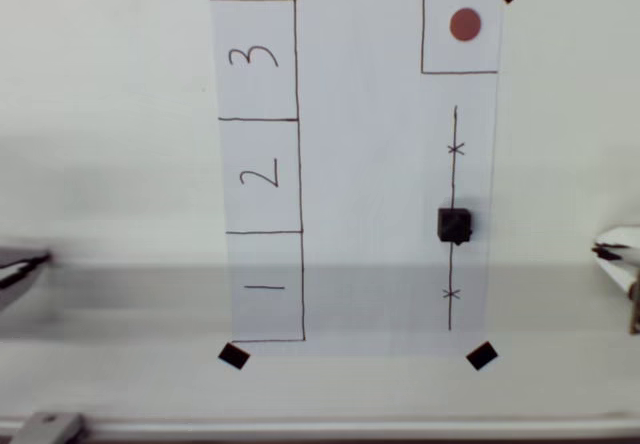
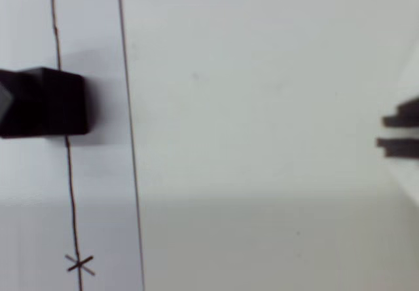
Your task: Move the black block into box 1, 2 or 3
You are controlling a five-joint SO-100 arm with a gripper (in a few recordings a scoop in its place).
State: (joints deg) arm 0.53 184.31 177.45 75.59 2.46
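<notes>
The black block sits on the pen line at the right centre of the overhead view, between two crosses, well apart from the box marked 2 at centre left. The gripper pokes in at the right edge, far from the block and holding nothing; whether its jaws are parted I cannot tell. A good reach would likely centre the jaws over the cube, straddling it squarely before closing
</notes>
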